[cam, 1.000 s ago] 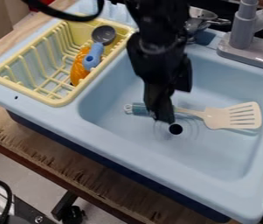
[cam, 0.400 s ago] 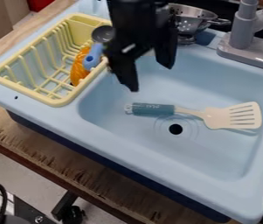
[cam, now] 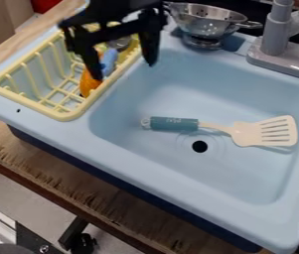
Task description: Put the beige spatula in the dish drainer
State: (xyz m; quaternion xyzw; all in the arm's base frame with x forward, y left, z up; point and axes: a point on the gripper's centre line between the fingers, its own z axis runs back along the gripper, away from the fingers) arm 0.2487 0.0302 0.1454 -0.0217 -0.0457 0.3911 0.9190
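We saw the pincer (cam: 124, 70) hang parted and empty by the dish drainer (cam: 29, 105); the beige spatula (cam: 224, 129), in the sink (cam: 178, 179), blade (cam: 264, 133) near the right edge, looked light and stiff, its teal handle (cam: 174, 124) our likeliest hold.

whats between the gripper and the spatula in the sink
Just bare light-blue sink, its side and basin floor, with no object on that stretch between the gripper and the spatula; the camera view shows it.
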